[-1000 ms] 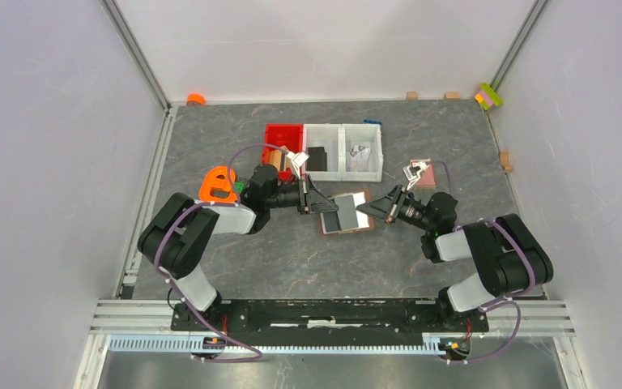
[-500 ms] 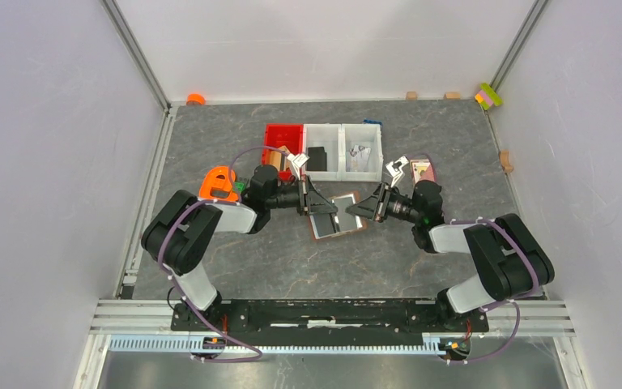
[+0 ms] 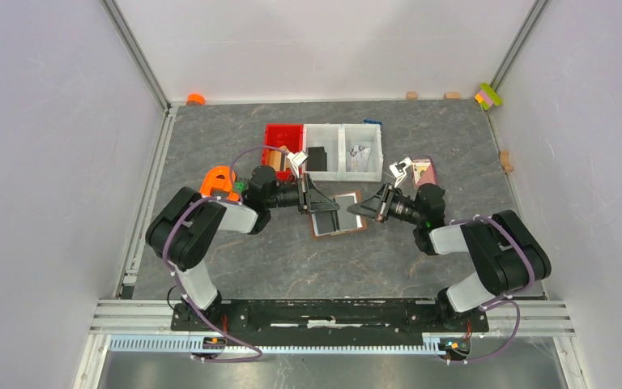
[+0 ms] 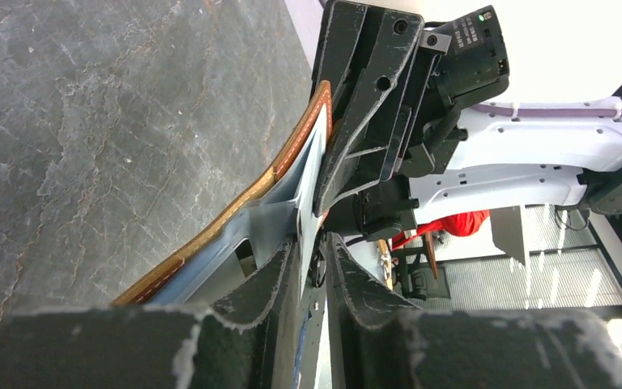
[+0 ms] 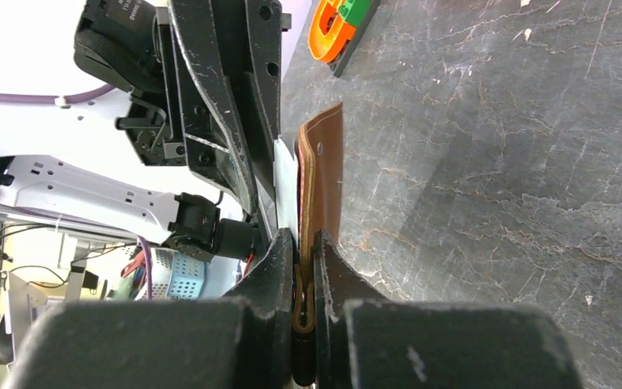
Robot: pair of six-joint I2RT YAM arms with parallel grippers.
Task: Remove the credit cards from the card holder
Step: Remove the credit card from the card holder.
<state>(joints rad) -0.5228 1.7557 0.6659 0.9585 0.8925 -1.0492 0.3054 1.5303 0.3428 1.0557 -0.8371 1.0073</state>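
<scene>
The card holder (image 3: pixel 356 222), a brown wallet with pale grey-blue lining, is held open between my two grippers at the table's middle. A dark grey credit card (image 3: pixel 328 221) lies in its left half. My left gripper (image 3: pixel 321 207) is shut on the card holder near its middle. In the left wrist view the gripper (image 4: pixel 314 251) pinches a thin pale inner layer beside the brown leather (image 4: pixel 291 154). My right gripper (image 3: pixel 358 209) is shut on the right edge. In the right wrist view the gripper (image 5: pixel 306 243) clamps the brown leather rim (image 5: pixel 328 170).
A red bin (image 3: pixel 283 136) and white bins (image 3: pixel 362 139) stand just behind the wallet; one holds a black square piece (image 3: pixel 317 158). A pink-red picture card (image 3: pixel 422 170) lies to the right. An orange object (image 3: pixel 217 183) sits by the left arm. Small blocks (image 3: pixel 488 96) line the back edge.
My right gripper and the wallet have shifted slightly left. The right arm has reached further left. Little has moved in the last half second.
</scene>
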